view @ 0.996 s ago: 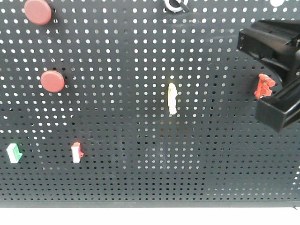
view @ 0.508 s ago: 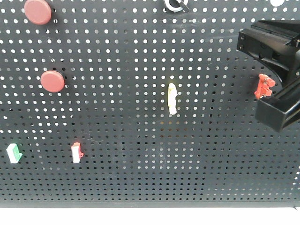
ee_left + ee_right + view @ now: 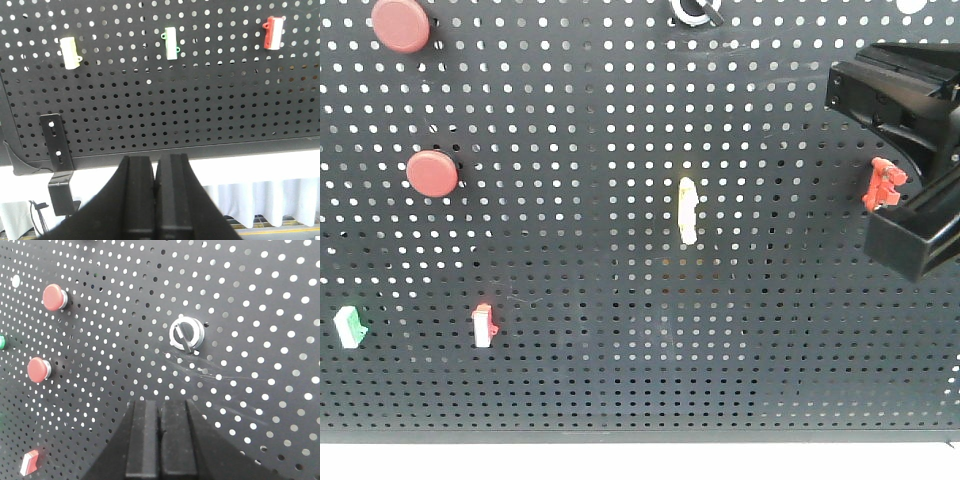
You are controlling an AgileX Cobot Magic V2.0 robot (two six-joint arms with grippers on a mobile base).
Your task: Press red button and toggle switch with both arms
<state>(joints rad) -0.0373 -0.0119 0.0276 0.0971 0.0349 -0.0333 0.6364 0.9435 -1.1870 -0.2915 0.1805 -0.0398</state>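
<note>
Two matching red buttons sit on the black pegboard, one at the upper left and one below it. They also show in the right wrist view, the upper and the lower. The toggle switch is at the board's top edge; in the right wrist view the toggle switch lies just ahead of and above my right gripper, which is shut, empty and apart from it. My left gripper is shut and empty, below the board's bottom edge.
A pale yellow rocker, a red bracket switch, a green-white switch and a red-white switch are on the board. The right arm's black body covers the right side. A mounting bracket hangs at the board's lower left.
</note>
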